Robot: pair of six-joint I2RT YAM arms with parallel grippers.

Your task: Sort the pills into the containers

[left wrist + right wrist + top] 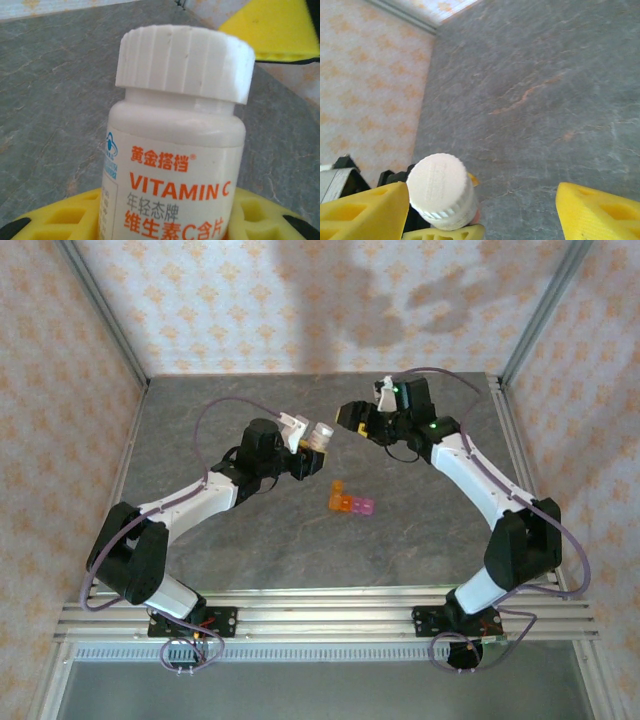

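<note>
My left gripper (312, 438) is shut on a white vitamin C bottle (175, 165), held above the table with its ribbed white cap (185, 60) on. Its yellow fingers (65, 220) flank the bottle's label. My right gripper (352, 416) hovers just right of the bottle and stands open. In the right wrist view the cap (440, 187) sits close to the left finger (362, 212), while the other finger is far off at the right. The containers (350, 505), a short orange-to-pink strip of cells, lie on the table below both grippers. The pills are out of view.
The grey stone-patterned table (250, 540) is fenced by patterned walls and aluminium posts (100, 310). A metal rail (320, 615) runs along the near edge, carrying both arm bases.
</note>
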